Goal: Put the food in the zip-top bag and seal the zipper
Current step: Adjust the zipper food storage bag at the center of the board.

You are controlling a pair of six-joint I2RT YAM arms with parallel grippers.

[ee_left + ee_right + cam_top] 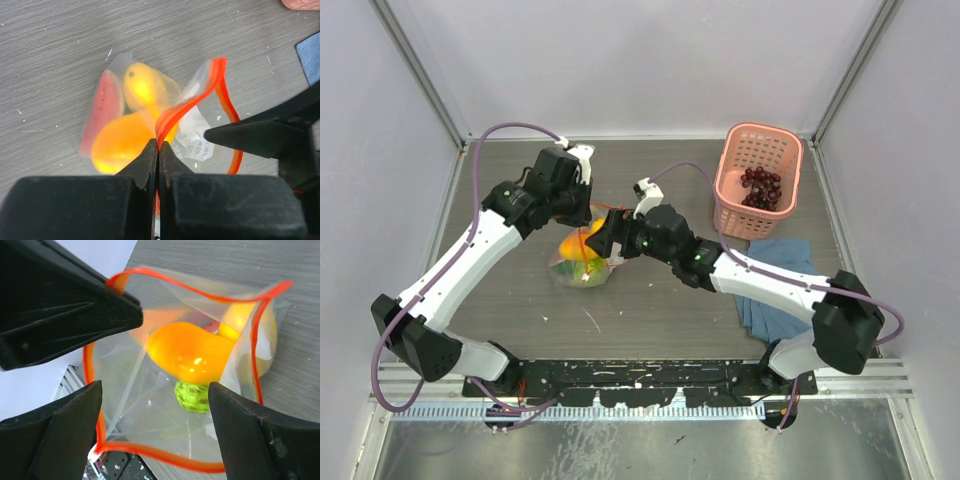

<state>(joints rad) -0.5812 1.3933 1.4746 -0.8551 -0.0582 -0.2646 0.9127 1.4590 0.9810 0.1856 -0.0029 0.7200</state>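
The clear zip-top bag [582,264] lies mid-table with its mouth held open. My left gripper [158,148] is shut on the red-orange zipper [186,102] and lifts one edge of the mouth. Inside the bag are an orange-yellow fruit [192,352], a green round fruit [192,396], a yellow piece [142,87] and a red slice [102,112]. My right gripper [155,410] is open and empty, its fingers spread at the bag's mouth. The dark purple grape bunch [761,188] lies in the pink basket [732,170].
The pink basket stands at the back right. A folded blue cloth [775,290] lies in front of it, under the right arm. The two grippers [595,228] are close together above the bag.
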